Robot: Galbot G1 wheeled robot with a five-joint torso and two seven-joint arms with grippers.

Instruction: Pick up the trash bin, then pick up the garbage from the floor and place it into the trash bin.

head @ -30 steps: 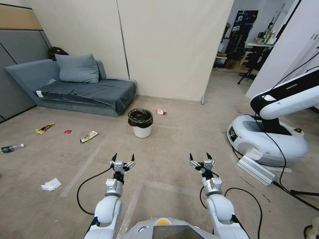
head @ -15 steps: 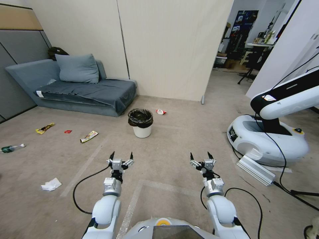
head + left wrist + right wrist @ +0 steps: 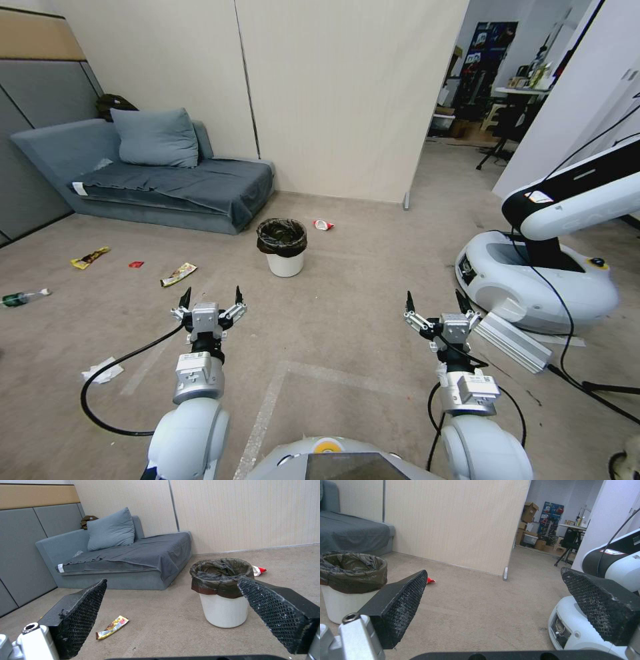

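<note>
While both claws are held wide apart and empty over the carpet, the trash bin [image 3: 283,247] is found upright ahead, at about one o'clock from the left gripper [image 3: 209,301] and eleven o'clock from the right gripper [image 3: 437,305]. The left is judged nearer; its long axis is vertical, mouth up.

- Even, soft indoor light, with faint shadows on the carpet [image 3: 347,313]
- Head view bends straight lines at its edges
- Wrist views sharp, no glare
</note>
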